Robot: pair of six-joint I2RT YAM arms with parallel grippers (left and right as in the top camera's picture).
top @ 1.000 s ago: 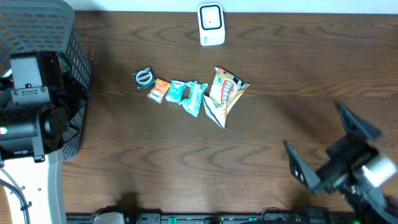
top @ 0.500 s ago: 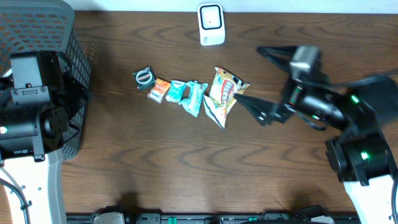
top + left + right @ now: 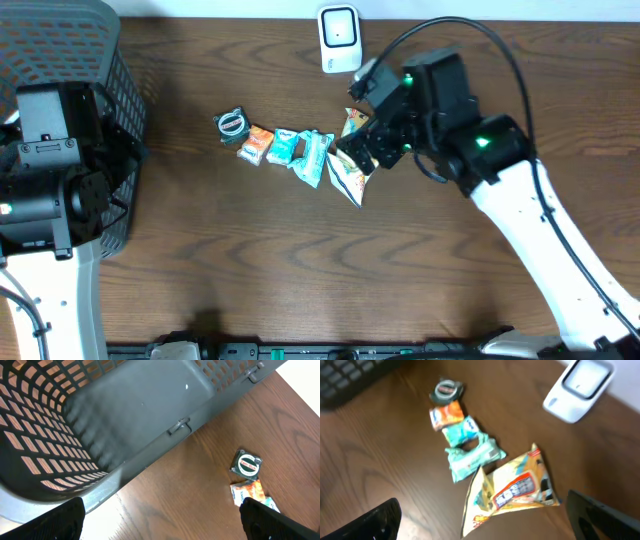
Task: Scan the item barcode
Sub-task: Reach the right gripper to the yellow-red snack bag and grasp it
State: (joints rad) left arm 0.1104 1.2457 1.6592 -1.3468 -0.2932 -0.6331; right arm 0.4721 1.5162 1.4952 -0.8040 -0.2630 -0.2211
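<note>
yellow snack bag (image 3: pixel 350 178): lies flat on the wooden table (image 3: pixel 250 260), at the right end of a row of small items, its edge touching the teal packet (image 3: pixel 312 158). the scanner (image 3: pixel 339 40) stands well apart at the far edge.
right gripper (image 3: pixel 488 519): 2 fingers wide apart, hanging over the bag, holding nothing.
left gripper (image 3: pixel 162 521): also spread and empty, beside the basket (image 3: pixel 125 415).
risk 1: the film looks slippery. fingers closing on the flat face may skate off or pinch only a corner, so the bag droops.
risk 2: a low pass could shove the teal packet along.
risk 3: no barcode shows on the upper face, so held this way up the scanner may read nothing.
long axis: slanted from far right to near left, broad end toward the scanner, narrow tip toward the near edge.
</note>
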